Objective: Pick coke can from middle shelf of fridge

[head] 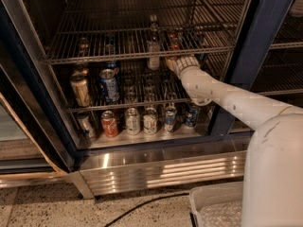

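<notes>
The fridge (265,46) stands open with its dark frame and wire racks. The coke can (175,40), red with a silver top, stands on the middle shelf (94,58) right of centre, next to a clear bottle (152,44). My gripper (170,62) reaches in from the right on the white arm (222,96). It is at the shelf's front bar, just below and in front of the coke can. Nothing shows in its hold.
Two dark cans (83,45) stand at the left of the same shelf. The front of that shelf holds a blue can (109,85) and a tan can (80,90). A red-and-white can (110,124) and silver cans (133,121) stand on the floor. A white bin (218,207) sits on the ground at the front right.
</notes>
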Motion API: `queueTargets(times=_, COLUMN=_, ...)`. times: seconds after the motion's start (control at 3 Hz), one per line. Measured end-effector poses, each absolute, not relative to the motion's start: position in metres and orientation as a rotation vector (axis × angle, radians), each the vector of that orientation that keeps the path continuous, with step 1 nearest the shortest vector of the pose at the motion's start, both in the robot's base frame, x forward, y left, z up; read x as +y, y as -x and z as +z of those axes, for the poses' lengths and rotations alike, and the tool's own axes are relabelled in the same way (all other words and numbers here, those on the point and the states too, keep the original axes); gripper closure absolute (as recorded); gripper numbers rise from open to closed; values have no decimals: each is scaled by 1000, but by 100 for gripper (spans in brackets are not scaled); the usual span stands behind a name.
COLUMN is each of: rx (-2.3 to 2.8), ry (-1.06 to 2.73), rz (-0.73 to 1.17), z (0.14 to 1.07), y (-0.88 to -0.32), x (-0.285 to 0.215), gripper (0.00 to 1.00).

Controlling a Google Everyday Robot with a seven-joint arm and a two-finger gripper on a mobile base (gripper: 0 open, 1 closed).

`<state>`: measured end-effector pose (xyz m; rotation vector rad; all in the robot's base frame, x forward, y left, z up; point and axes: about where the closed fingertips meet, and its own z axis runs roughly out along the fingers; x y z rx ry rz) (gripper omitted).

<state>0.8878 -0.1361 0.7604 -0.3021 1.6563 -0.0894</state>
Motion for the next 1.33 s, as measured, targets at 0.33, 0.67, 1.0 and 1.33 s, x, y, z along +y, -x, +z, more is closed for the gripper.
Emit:
queueTargets(times=0.33, rx=1656, ry=302, rz=-89, z=760, y=-888, x=-136, gripper=33)
queueTargets(times=0.67, rx=1656, ry=302, rz=-89, z=760, y=-888, x=-136, gripper=40)
queueTargets(times=1.0, rx=1657, ry=305, rz=-86, z=760, y=-888, x=-134, gripper=58)
queueTargets(times=1.33, rx=1656, ry=306, rz=-86, z=760, y=-888, x=-133, gripper=57)
